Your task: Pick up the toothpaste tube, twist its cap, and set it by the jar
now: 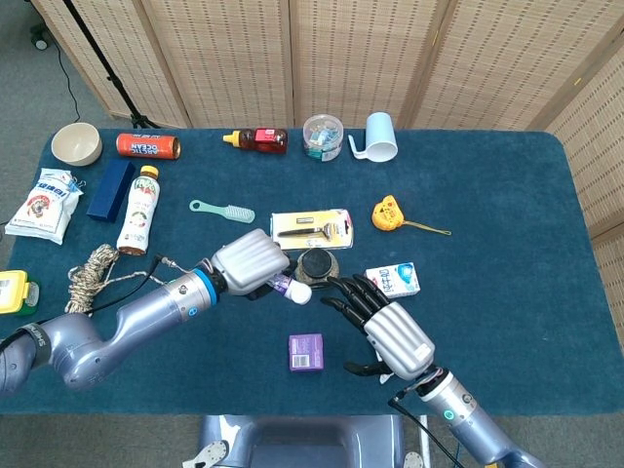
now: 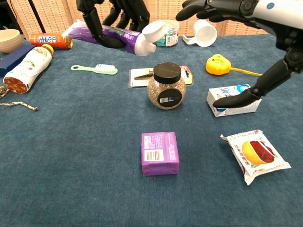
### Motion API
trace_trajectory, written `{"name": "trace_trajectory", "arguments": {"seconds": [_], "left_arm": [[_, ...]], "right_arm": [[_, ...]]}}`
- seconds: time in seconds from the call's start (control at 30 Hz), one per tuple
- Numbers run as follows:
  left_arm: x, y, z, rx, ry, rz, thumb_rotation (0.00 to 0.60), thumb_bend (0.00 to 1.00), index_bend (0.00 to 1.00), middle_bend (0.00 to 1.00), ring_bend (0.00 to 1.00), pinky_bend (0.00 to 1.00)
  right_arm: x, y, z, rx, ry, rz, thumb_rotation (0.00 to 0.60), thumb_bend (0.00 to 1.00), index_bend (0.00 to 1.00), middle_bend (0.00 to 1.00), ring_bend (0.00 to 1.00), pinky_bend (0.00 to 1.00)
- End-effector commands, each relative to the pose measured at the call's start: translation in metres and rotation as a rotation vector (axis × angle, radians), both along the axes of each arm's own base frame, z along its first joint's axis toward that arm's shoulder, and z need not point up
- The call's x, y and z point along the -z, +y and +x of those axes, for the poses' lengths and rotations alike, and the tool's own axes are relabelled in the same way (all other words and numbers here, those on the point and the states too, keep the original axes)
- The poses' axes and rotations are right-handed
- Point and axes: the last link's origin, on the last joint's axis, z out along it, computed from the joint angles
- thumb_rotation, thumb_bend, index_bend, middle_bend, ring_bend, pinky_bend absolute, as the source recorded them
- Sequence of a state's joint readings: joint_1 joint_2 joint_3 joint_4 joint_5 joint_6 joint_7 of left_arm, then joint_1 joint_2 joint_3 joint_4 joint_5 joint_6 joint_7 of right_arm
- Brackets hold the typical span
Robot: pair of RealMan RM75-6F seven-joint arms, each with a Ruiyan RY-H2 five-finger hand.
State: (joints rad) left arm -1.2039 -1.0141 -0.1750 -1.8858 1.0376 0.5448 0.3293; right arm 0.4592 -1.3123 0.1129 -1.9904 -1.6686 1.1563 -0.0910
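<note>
My left hand [image 1: 252,265] grips a purple toothpaste tube [image 2: 105,36] in the air, lying almost level. Its white cap [image 2: 154,32] points right and hovers just above and left of the jar [image 2: 165,87], a round glass jar with a black lid. In the head view the cap [image 1: 299,292] shows just left of the jar [image 1: 317,264]. My right hand [image 1: 386,330] is open with its fingers [image 2: 213,6] spread, reaching toward the cap from the right and holding nothing. A small gap remains between its fingertips and the cap.
A purple box [image 2: 160,153] lies in front of the jar. A snack packet [image 2: 255,155] and a white carton [image 2: 234,100] sit to its right. Behind the jar are a razor pack [image 1: 310,230], a green brush [image 1: 222,210], a yellow tape measure [image 1: 387,213] and a mug [image 1: 379,136].
</note>
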Motion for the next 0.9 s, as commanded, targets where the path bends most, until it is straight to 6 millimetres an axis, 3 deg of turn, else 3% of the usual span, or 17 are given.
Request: {"name": "trace_trajectory", "arguments": {"seconds": [0.03, 0.4, 0.9], "left_arm": [[0.004, 0.000, 0.003, 0.004, 0.004, -0.004, 0.600, 0.52, 0.62, 0.54, 0.49, 0.57], [0.013, 0.003, 0.013, 0.007, -0.005, -0.004, 0.600, 0.52, 0.62, 0.54, 0.49, 0.57], [0.009, 0.001, 0.015, 0.011, -0.022, 0.007, 0.600, 0.52, 0.62, 0.54, 0.50, 0.57]], "right_arm": [[0.000, -0.001, 0.001, 0.001, 0.003, -0.001, 0.600, 0.12, 0.13, 0.00, 0.00, 0.00], [0.004, -0.004, 0.001, 0.012, 0.033, 0.005, 0.600, 0.12, 0.13, 0.00, 0.00, 0.00], [0.007, -0.005, -0.005, 0.031, 0.053, 0.014, 0.600, 0.12, 0.14, 0.00, 0.00, 0.00]]}}
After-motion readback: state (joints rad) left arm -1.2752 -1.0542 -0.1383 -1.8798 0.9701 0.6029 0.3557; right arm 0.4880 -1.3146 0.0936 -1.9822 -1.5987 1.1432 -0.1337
